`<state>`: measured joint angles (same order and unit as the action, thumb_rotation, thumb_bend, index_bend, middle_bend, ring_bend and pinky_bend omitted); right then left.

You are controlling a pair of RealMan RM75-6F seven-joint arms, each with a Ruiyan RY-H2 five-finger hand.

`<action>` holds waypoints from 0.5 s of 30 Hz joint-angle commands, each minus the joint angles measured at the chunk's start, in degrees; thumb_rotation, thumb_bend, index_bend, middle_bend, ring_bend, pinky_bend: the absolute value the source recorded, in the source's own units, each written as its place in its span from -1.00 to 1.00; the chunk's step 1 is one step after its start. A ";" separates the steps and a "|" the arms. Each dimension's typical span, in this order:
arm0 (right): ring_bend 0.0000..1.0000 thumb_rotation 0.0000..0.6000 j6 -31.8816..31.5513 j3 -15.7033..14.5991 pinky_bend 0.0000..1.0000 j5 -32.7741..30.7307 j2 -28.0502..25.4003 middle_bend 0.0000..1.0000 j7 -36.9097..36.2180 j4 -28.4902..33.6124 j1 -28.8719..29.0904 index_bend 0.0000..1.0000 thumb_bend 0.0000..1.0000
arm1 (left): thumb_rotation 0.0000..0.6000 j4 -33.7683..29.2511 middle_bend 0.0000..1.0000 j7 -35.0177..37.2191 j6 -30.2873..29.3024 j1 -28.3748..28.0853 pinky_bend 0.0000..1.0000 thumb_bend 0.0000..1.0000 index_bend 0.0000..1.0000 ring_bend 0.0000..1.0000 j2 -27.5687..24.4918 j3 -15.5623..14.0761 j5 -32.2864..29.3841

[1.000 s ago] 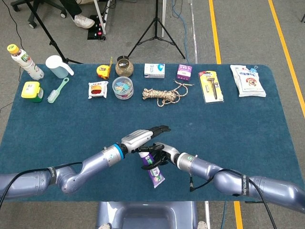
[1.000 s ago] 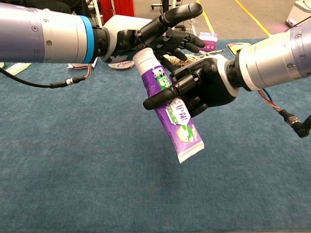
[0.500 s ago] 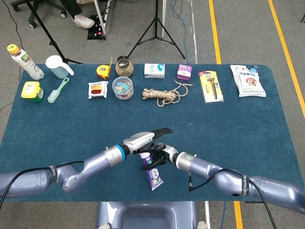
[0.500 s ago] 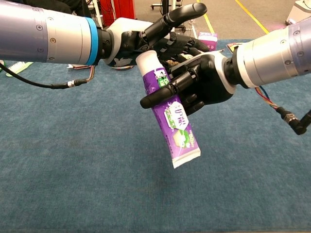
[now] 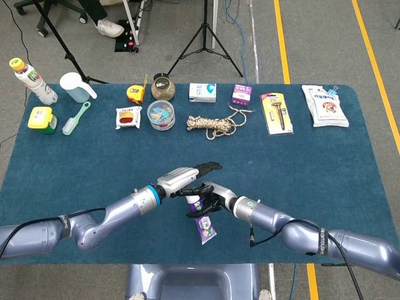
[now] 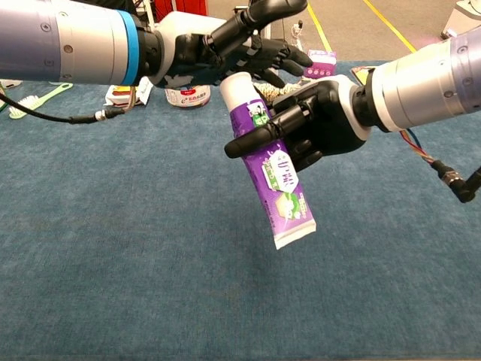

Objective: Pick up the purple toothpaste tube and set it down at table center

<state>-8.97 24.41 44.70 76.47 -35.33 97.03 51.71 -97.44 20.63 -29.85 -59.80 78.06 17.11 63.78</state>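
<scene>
Purple plastic toothpaste tube (image 6: 276, 177) showing white cap, white-and-green label patches, white crimped end. Black-fingered right hand (image 6: 316, 128) wearing silver-grey forearm shell. Black-and-white left hand (image 6: 225, 45) carrying blue band at wrist, grey arm behind. Dark teal felt-covered table (image 5: 325, 169) lying under everything. Beige coiled rope (image 5: 212, 125) showing tan strands. Yellow square box (image 5: 41, 119) showing green base. Mint-green plastic brush (image 5: 75, 118) lying beside it.

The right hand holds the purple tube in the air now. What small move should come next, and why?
Probably lower the right hand toward the table. It grips the purple toothpaste tube tilted, cap up, its flat end clear of the cloth, roughly mid-table. The left hand hovers beside the cap, open.
</scene>
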 commanded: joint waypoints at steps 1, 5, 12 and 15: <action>1.00 1.00 -0.38 -0.81 1.00 0.32 -0.25 0.87 0.54 -0.31 0.18 0.51 -0.10 | -1.00 -0.03 -1.00 -1.29 -1.36 0.36 -0.76 -0.91 -1.00 -1.00 -0.98 -0.17 0.21; 1.00 1.00 -1.72 -2.74 1.00 0.62 -0.39 0.87 1.74 -0.89 0.90 0.51 -0.10 | -1.00 -0.78 -1.00 -3.11 -3.11 0.92 -0.76 -0.91 -1.00 -1.00 -2.64 -0.45 0.24; 1.00 1.00 -6.90 -7.56 1.00 0.75 -1.19 0.87 6.02 -2.32 3.14 0.52 -0.10 | -1.00 -2.95 -1.00 -7.77 -7.50 2.68 -0.76 -0.91 -1.00 -1.00 -6.16 -1.54 0.89; 1.00 1.00 -9.36 -10.26 1.00 0.04 -1.61 0.86 8.76 -3.13 4.68 0.51 -0.10 | -1.00 -4.18 -1.00 -9.60 -9.34 3.74 -0.76 -0.91 -1.00 -1.00 -7.83 -2.17 1.13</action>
<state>-17.11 15.60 45.14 75.21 -28.06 94.53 55.38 -100.95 11.77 -38.40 -56.67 70.99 15.36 64.72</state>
